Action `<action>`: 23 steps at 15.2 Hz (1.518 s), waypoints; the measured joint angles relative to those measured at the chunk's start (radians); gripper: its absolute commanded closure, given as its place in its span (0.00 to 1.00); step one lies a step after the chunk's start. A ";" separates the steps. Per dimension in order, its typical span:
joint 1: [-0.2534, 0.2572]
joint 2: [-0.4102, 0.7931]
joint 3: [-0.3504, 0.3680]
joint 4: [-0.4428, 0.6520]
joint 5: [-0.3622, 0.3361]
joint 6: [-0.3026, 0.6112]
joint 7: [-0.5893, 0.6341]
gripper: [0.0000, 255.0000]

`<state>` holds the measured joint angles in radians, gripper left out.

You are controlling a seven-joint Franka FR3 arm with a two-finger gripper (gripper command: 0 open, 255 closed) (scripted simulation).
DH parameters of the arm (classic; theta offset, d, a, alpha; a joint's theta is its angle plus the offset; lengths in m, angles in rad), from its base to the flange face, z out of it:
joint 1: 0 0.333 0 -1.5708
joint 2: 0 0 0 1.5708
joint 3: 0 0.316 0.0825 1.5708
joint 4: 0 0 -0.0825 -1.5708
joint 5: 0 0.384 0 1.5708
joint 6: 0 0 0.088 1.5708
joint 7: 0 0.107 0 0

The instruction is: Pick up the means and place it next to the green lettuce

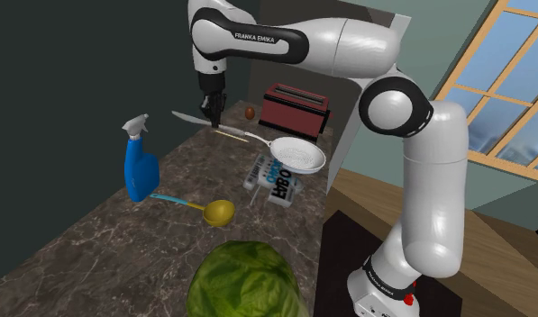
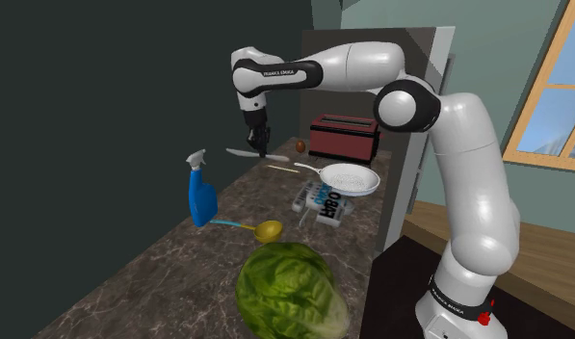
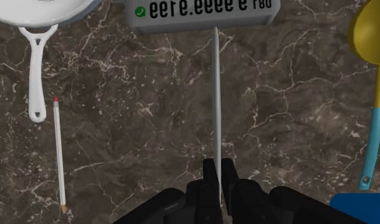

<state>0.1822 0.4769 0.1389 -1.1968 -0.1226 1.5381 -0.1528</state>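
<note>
Two exterior views: lettuce [image 1: 247,281] well apart from knife [image 1: 186,116]

In the shoulder view, bare marble counter [image 1: 95,252] lies open at nine o'clock from the lettuce [image 1: 244,284]. Between ten and eleven the blue spray bottle [image 1: 139,171] stands tall. The yellow ladle [image 1: 213,212] lies flat near twelve, and the printed box [image 1: 278,183] and white pan [image 1: 298,155] lie toward one. A narrow bare lane runs between ladle and box.

The arm [image 1: 258,38] reads FRANKA EMIKA; the packet [image 3: 201,13] perhaps "eere.eeee e r80"
</note>
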 measured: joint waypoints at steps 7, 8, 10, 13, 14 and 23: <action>0.009 0.034 -0.001 0.153 -0.004 -0.118 -0.009 1.00; 0.012 0.040 -0.001 0.174 -0.005 -0.133 -0.008 1.00; 0.016 0.054 -0.001 0.224 -0.007 -0.170 -0.010 1.00; 0.021 0.084 -0.004 0.317 -0.011 -0.231 -0.018 1.00; 0.025 0.094 -0.004 0.349 -0.013 -0.254 -0.018 1.00; 0.088 0.069 0.021 0.368 -0.012 -0.307 0.062 1.00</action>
<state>0.2702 0.5455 0.1598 -0.8291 -0.1345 1.2315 -0.0907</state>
